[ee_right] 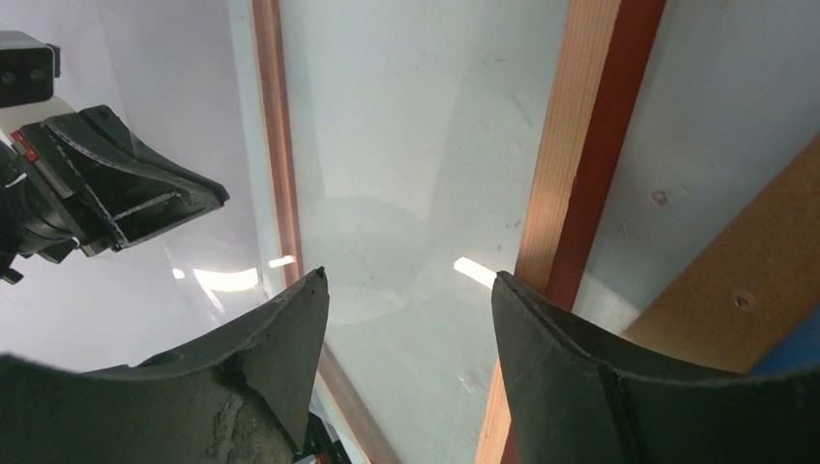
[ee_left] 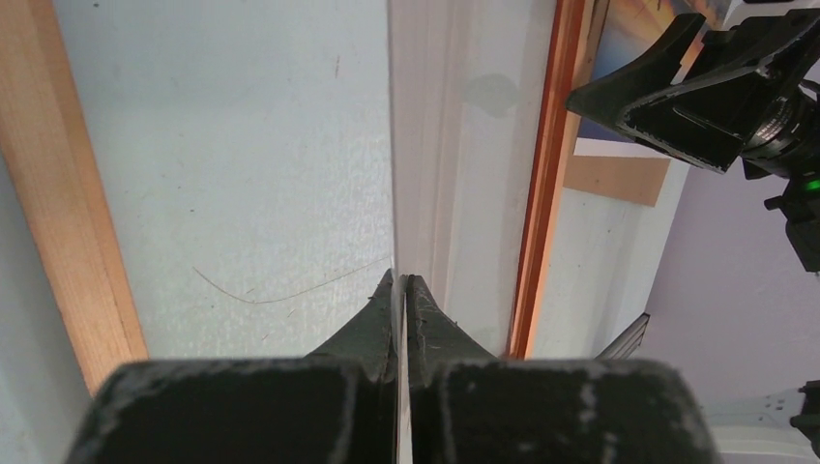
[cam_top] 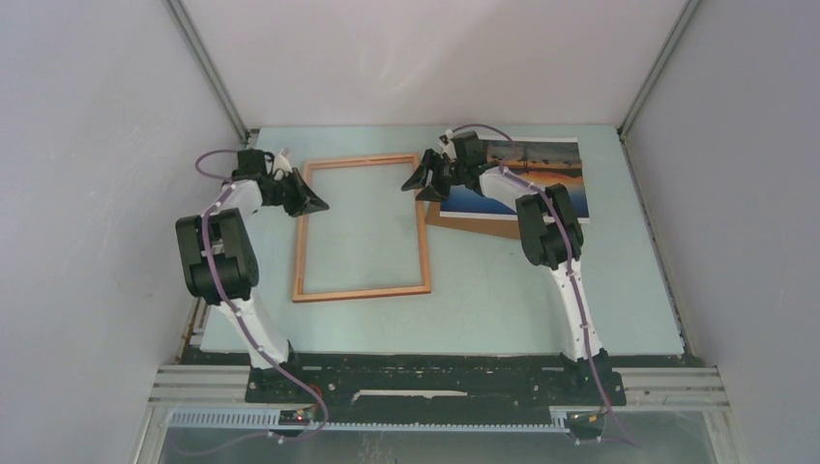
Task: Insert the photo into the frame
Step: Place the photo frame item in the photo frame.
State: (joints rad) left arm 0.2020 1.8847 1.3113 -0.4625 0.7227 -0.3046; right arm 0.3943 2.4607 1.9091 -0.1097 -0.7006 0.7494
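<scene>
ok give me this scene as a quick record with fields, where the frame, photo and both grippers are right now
frame: thin reddish-brown wooden rectangular frame, flat on the pale table, no photo inside
photo: sunset paper print, back right, lying on a flat brown backing board, outside the frame
left gripper: shut, by the frame's left rail, far end; clear sheet held by its edge
right gripper: open, over the frame's right rail near its far corner
task state: photo not yet in frame

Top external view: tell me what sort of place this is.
Probably a lab robot cell: white panel walls close in a pale table; the left arm and right arm stand on a black base plate at its near edge.
</scene>
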